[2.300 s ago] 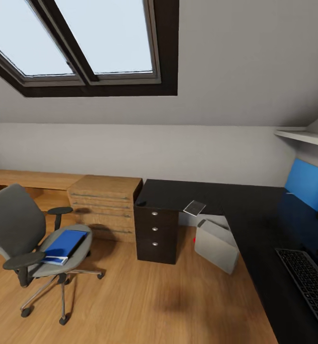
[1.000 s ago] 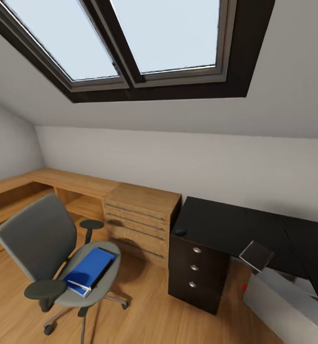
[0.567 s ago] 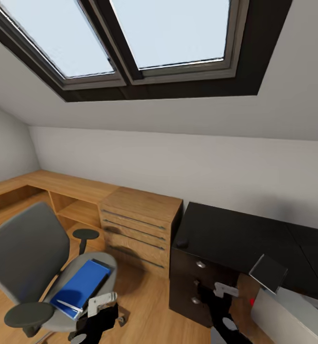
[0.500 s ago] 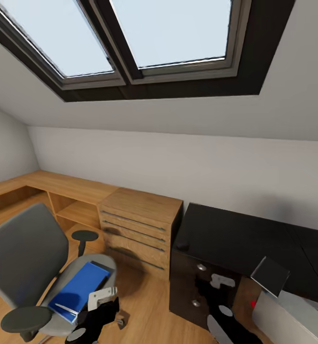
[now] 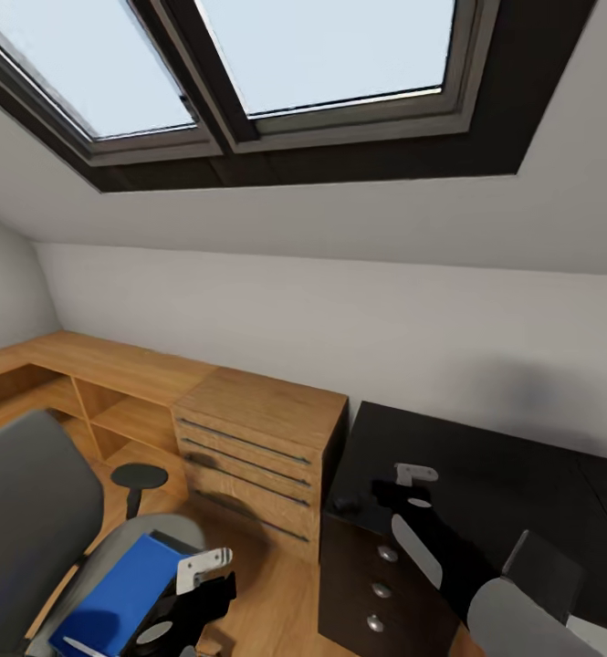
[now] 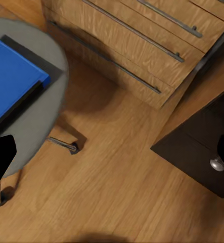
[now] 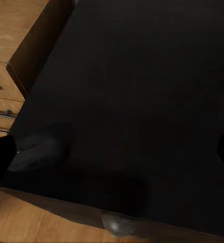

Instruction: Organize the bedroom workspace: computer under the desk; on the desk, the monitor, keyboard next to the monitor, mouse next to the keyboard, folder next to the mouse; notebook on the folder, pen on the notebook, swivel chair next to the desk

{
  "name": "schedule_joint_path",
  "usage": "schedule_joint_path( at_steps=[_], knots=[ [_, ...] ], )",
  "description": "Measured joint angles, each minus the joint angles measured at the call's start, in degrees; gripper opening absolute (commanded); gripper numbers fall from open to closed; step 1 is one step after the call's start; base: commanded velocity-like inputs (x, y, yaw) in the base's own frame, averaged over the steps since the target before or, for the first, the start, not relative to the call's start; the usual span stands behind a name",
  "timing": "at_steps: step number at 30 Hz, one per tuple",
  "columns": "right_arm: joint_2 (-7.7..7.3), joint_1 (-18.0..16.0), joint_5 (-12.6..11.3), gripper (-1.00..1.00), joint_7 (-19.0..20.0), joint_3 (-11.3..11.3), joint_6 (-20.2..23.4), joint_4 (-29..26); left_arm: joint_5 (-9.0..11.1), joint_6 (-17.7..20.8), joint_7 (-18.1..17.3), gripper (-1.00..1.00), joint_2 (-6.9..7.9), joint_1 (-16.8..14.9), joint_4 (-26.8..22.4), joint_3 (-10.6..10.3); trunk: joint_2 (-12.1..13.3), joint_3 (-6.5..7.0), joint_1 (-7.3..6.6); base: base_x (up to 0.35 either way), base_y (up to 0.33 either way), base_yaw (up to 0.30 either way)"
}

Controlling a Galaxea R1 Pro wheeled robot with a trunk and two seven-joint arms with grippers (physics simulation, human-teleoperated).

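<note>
The grey swivel chair (image 5: pixel 25 511) stands at the lower left with the blue folder (image 5: pixel 111 598) flat on its seat (image 6: pixel 46 101); a thin white pen (image 5: pixel 78 646) lies on the folder's near end. My left gripper (image 5: pixel 192 593) hangs open just right of the seat, above the wood floor, with the folder (image 6: pixel 10 76) beside one finger. My right gripper (image 5: pixel 396 497) is open over the black desk (image 5: pixel 495 465) at its left corner. The dark mouse (image 7: pixel 41 152) sits on that corner, close to one finger. A dark grey notebook (image 5: pixel 545 564) shows behind my right forearm.
A light wooden drawer cabinet (image 5: pixel 257 447) stands between chair and desk, against the white wall. The desk's dark drawer unit (image 5: pixel 376 584) with round knobs (image 6: pixel 216 163) sits under its corner. A low wooden shelf (image 5: pixel 111 365) runs left. Skylights slope overhead.
The camera has come closer and turned left, so the scene shifted. Both arms rose into view; the right gripper lifted from in front of the drawers to above the desk corner.
</note>
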Motion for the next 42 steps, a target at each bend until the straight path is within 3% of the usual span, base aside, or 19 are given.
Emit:
schedule_joint_path(
  at_steps=[9,10,15,17,24,31,41,42],
  knots=[
    [-0.43,0.0,0.0,1.00,2.9,0.6,-1.0,0.7,0.1,0.1,0.1,1.00,-0.01,0.0,0.4,-0.1,0.0,0.00,0.02,0.228,-0.210,0.084],
    [-0.34,0.0,-0.1,1.00,3.6,2.8,-1.0,0.8,0.0,0.1,0.1,1.00,-0.01,0.0,0.4,0.0,0.0,-0.03,0.03,0.034,-0.117,0.246],
    [-0.37,0.0,-0.1,1.00,7.3,7.9,-1.0,0.9,0.1,-0.1,0.1,1.00,-0.04,0.0,0.2,0.1,0.0,-0.22,0.04,0.012,-0.040,0.252],
    [-0.44,0.0,-0.1,1.00,8.7,8.3,-1.0,1.0,0.1,-0.2,0.2,1.00,-0.07,0.0,0.1,0.1,0.0,-0.32,0.04,0.002,-0.007,0.252],
    [-0.56,0.0,0.1,1.00,14.6,8.8,-1.1,1.9,0.1,-0.5,0.2,1.00,-0.13,0.0,-0.5,0.0,0.0,-0.65,0.03,0.000,-0.002,0.249],
    [-0.64,0.0,0.3,1.00,15.1,8.8,-1.2,2.5,0.1,-0.5,0.3,1.00,-0.11,0.1,-3.3,-3.2,-1.2,-1.46,0.69,0.000,0.000,0.132],
    [-0.70,0.0,0.2,1.00,14.6,8.3,-1.4,2.9,0.2,-0.4,0.5,1.00,-0.10,0.0,-3.5,-3.5,-5.2,-3.28,2.89,0.000,0.000,0.006],
    [-1.24,0.0,0.1,1.00,13.8,8.1,-2.2,3.1,0.3,-0.3,0.5,1.00,-0.06,0.0,-3.4,-3.2,-5.6,-3.46,3.11,0.000,0.000,0.000]
  ],
)
